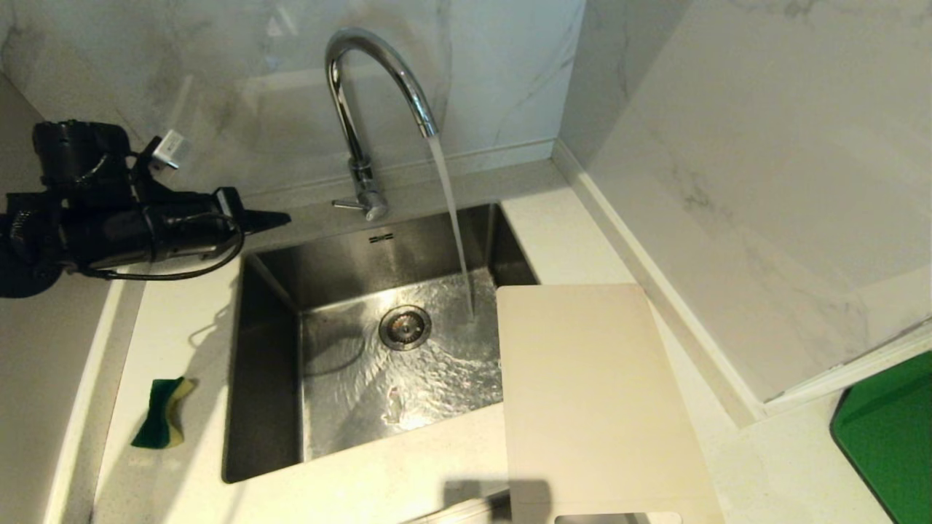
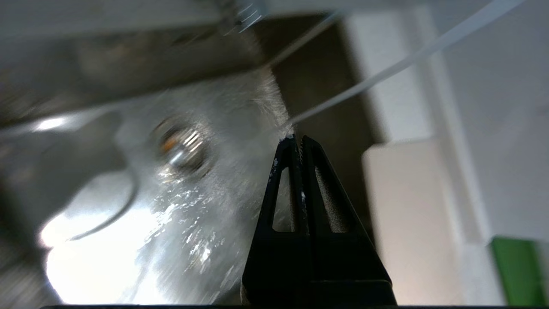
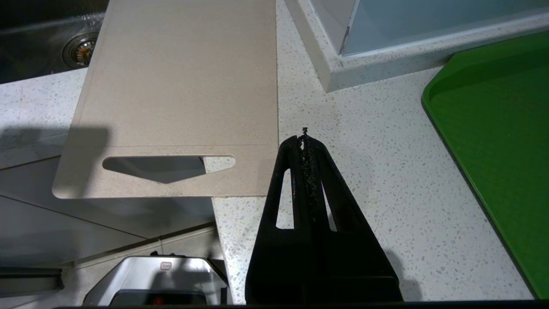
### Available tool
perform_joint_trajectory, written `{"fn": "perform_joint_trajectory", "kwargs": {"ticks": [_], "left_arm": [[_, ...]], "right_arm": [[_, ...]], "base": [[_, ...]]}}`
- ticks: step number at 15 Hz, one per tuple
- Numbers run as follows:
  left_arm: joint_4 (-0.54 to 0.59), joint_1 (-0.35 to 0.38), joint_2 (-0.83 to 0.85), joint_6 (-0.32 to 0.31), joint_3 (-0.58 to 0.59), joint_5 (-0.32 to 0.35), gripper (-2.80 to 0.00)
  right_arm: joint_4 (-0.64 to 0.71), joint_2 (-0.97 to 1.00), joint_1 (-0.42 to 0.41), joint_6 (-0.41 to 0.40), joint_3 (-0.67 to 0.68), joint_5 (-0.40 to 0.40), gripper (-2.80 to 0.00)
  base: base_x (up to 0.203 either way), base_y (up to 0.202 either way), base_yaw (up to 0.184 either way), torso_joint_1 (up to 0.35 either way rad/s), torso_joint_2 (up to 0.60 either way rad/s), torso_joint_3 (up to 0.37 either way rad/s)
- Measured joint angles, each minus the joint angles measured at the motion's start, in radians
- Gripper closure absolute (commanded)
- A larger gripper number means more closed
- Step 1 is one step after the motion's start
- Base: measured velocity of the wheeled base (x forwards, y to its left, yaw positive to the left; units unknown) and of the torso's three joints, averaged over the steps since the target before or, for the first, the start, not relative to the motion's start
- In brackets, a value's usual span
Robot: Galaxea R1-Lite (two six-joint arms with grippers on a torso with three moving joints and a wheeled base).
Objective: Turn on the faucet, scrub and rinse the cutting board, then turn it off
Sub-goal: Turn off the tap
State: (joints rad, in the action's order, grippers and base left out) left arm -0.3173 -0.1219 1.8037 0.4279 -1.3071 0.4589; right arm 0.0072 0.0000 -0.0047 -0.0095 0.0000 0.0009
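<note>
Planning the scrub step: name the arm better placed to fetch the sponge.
Probably left. The left gripper, shut and empty, hangs over the counter on the sponge's side of the sink. The right gripper sits shut beside the cutting board, across the sink.

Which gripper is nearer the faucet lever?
Left. The left gripper hovers beside the faucet lever; the right gripper is over the counter by the cutting board.

Faucet (image 1: pixel 362 116) stands behind sink (image 1: pixel 262 349), centre-back. Cutting board (image 1: pixel 593 393) on tabletop (image 1: pixel 408 484) right of sink, its left edge prob. overhanging basin. Sponge (image 1: pixel 162 412) on tabletop left of sink. Tray (image 1: pixel 892 437) far right. Left gripper (image 1: pixel 280 217) above sink's back-left corner.
</note>
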Motion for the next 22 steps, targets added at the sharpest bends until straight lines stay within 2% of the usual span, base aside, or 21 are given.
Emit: {"fn": "perform_joint_trajectory", "kwargs": {"ticks": [3, 6, 12, 22], "left_arm": [[-0.188, -0.053, 0.099, 0.085, -0.057, -0.001, 0.0], [-0.305, -0.089, 0.199, 0.126, -0.142, -0.004, 0.0], [-0.335, -0.104, 0.345, 0.129, -0.304, -0.004, 0.0], [-0.352, -0.133, 0.439, 0.128, -0.338, -0.006, 0.0]], "right_arm": [[0.0, 0.0, 0.0, -0.001, 0.0, 0.0, 0.0], [0.0, 0.0, 0.0, -0.001, 0.0, 0.0, 0.0], [0.0, 0.0, 0.0, -0.001, 0.0, 0.0, 0.0], [0.0, 0.0, 0.0, -0.001, 0.0, 0.0, 0.0]], "base": [[0.0, 0.0, 0.0, 0.0, 0.0, 0.0], [0.0, 0.0, 0.0, 0.0, 0.0, 0.0], [0.0, 0.0, 0.0, 0.0, 0.0, 0.0], [0.0, 0.0, 0.0, 0.0, 0.0, 0.0]]}}
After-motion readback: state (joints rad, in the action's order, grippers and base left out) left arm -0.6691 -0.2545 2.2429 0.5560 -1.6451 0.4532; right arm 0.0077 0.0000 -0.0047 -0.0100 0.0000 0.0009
